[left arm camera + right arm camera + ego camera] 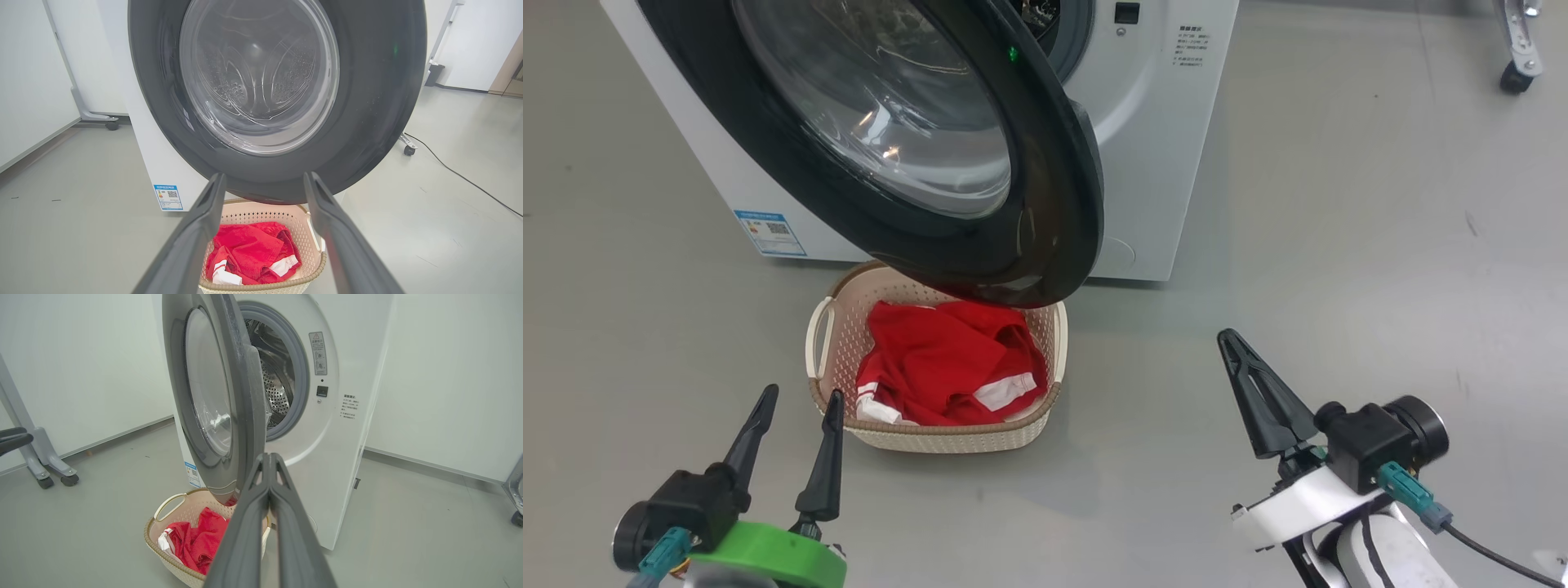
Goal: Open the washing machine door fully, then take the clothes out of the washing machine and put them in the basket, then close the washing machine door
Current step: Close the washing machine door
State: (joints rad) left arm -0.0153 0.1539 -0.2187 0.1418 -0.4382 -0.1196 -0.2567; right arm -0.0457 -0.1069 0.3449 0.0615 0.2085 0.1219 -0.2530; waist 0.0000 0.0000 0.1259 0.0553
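Note:
The white washing machine (1152, 139) stands with its round black door (1045, 220) swung out over the cream basket (947, 437). The red clothes (947, 363) with white bands lie inside the basket. My left gripper (796, 400) is open, just left of the basket's near corner, holding nothing. My right gripper (1229, 339) is shut with nothing between its fingers, out above the floor right of the basket. The left wrist view looks at the door (367, 102) above the basket (304, 228) and clothes (249, 249). In the right wrist view the door (241, 396) stands edge-on before the drum (278, 388), and the shut gripper (269, 457) points at it.
Grey floor (1339, 245) lies all around. A wheeled frame's caster (1515, 77) is at the far right. Another wheeled stand (45, 465) is left of the machine, and a cable (461, 175) runs across the floor to the right.

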